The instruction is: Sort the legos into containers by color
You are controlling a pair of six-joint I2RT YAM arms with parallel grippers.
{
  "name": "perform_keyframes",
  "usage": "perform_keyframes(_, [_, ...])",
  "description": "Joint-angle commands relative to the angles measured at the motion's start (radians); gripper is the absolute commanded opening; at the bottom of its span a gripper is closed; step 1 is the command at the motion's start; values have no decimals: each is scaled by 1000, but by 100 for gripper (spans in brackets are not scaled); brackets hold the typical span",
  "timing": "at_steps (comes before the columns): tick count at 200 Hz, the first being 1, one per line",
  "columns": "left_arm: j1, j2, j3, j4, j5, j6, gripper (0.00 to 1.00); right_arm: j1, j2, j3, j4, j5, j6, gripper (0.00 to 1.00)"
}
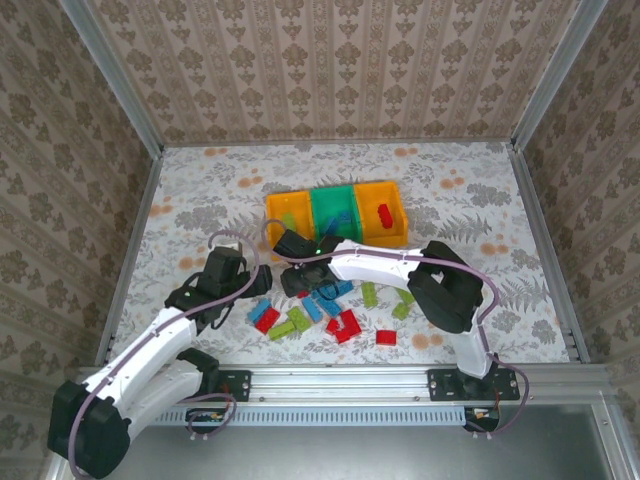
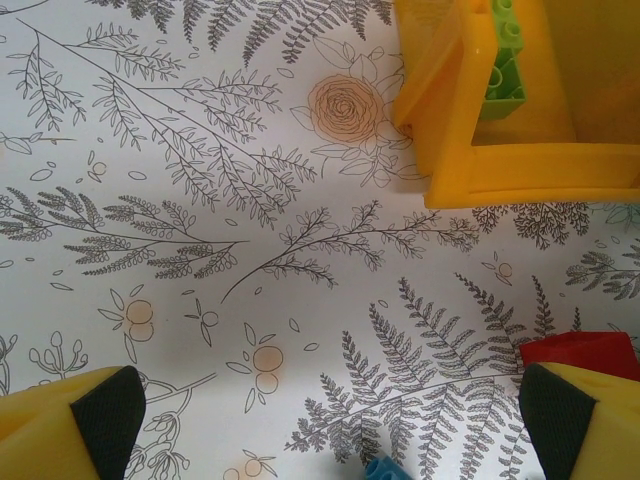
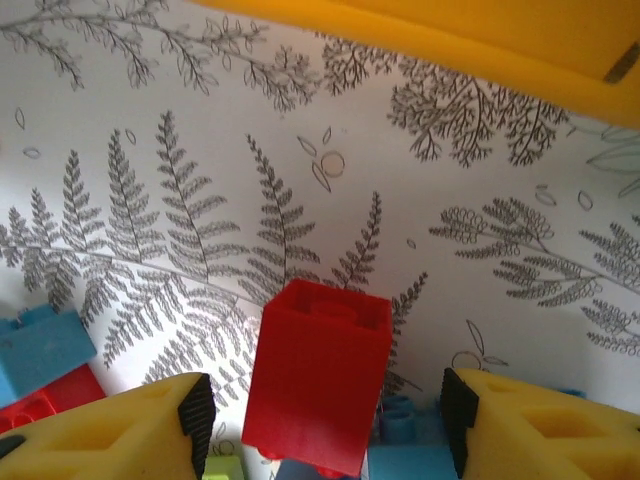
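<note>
Three containers stand in a row: an orange one, a green one and an orange one with a red brick in it. Loose legos in red, blue and lime lie in front of them. My right gripper hangs over the pile's left end. In the right wrist view its jaws are open around an upright red brick, with a gap on each side. My left gripper is open wide over bare cloth, left of the pile. Lime bricks lie in the near orange bin.
A fern-patterned cloth covers the table, with metal rails and wallpapered walls around it. In the left wrist view a red brick sits by the right finger and a blue brick at the bottom edge. Blue bricks lie near the red one.
</note>
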Motion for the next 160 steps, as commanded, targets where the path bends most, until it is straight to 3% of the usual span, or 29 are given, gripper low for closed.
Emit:
perform_keyframes(1, [9, -16, -18, -19, -17, -22, 100, 7, 40, 31, -71, 33, 17, 64])
perform_keyframes(65, [11, -21, -28, -22, -15, -26, 100, 19, 97, 92, -106, 48, -5, 55])
perform_keyframes(106, [11, -22, -34, -15, -13, -28, 100, 20, 99, 105, -112, 48, -4, 39])
perform_keyframes(160, [10, -23, -34, -19, -10, -28, 100, -1, 3, 59, -34, 29, 17, 31])
